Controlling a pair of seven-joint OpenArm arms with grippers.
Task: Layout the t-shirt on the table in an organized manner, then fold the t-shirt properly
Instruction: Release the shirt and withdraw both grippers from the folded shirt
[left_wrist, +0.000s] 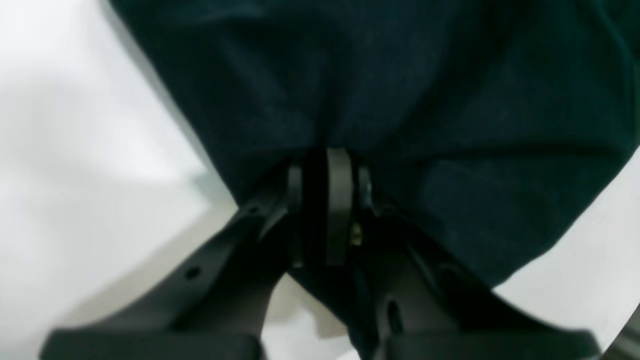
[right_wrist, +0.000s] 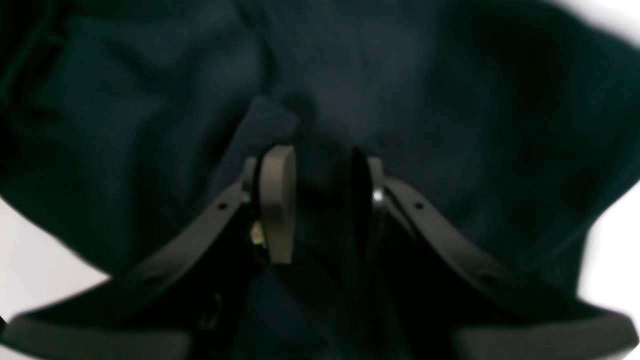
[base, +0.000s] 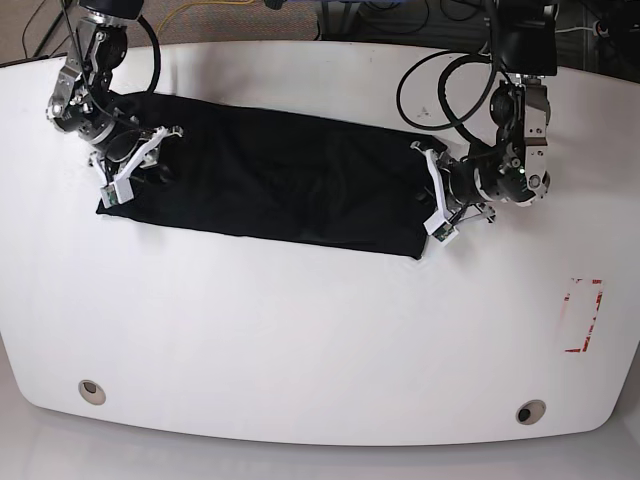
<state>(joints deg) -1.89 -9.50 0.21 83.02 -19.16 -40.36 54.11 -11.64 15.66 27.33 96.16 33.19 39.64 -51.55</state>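
Note:
The black t-shirt (base: 280, 185) lies as a long band across the far half of the white table (base: 300, 330). My left gripper (base: 426, 195) is at the band's right end. In the left wrist view that gripper (left_wrist: 325, 155) has its pads pressed together with a strip of t-shirt (left_wrist: 400, 75) cloth pinched between them. At the left end is my right gripper (base: 140, 165). The right wrist view shows that gripper (right_wrist: 315, 150) with its pads a little apart and nothing between them, the t-shirt (right_wrist: 400, 75) lying below.
Two round grommet holes (base: 91, 390) (base: 529, 411) sit near the front edge. A red-marked rectangle (base: 584, 315) is at the right. Black cables (base: 440, 90) loop over the table behind the left arm.

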